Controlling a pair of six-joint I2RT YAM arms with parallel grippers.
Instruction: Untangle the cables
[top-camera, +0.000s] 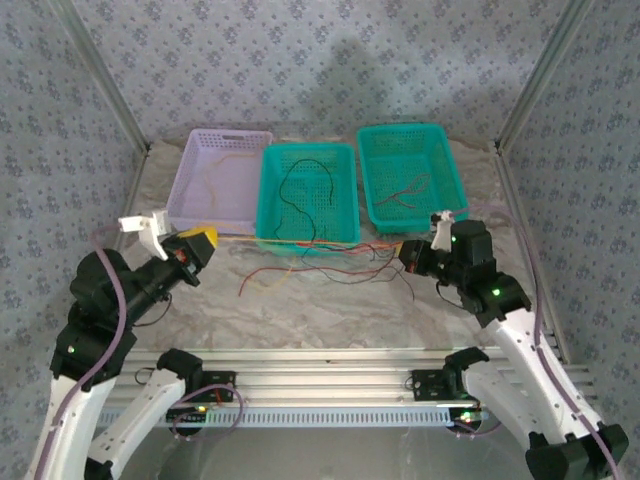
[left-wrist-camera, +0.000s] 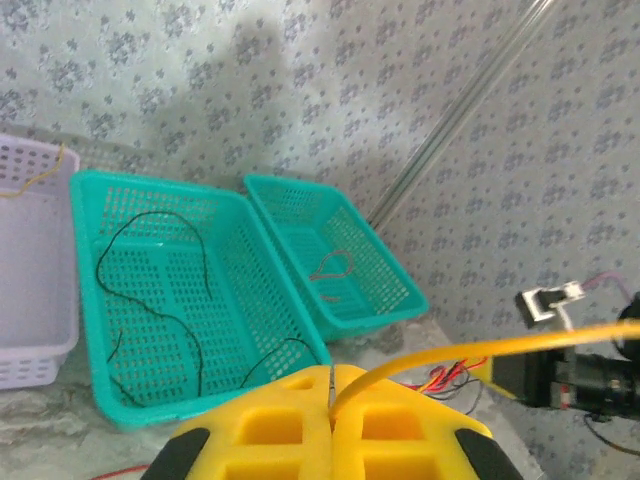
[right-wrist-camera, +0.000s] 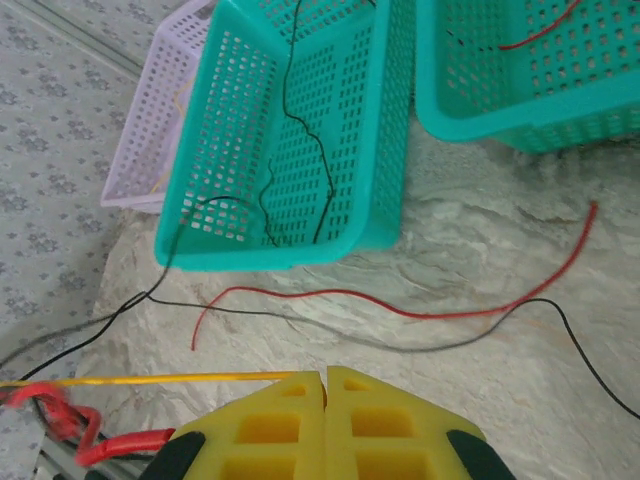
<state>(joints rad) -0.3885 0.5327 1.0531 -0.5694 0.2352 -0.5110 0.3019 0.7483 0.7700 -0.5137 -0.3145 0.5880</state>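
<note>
On the table (top-camera: 330, 312), thin cables (top-camera: 330, 255) lie tangled.

Left yellow-fingered gripper (top-camera: 205, 240), lower left, and right yellow-fingered gripper (top-camera: 405, 252), lower right, both clamped shut, seemingly pinching a yellow-orange wire (left-wrist-camera: 520, 345).

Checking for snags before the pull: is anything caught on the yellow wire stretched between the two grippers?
Yes. The left gripper and right gripper are both shut on the yellow wire; near the right gripper, a bunched red wire looks caught on it. Elsewhere it looks clear.
</note>
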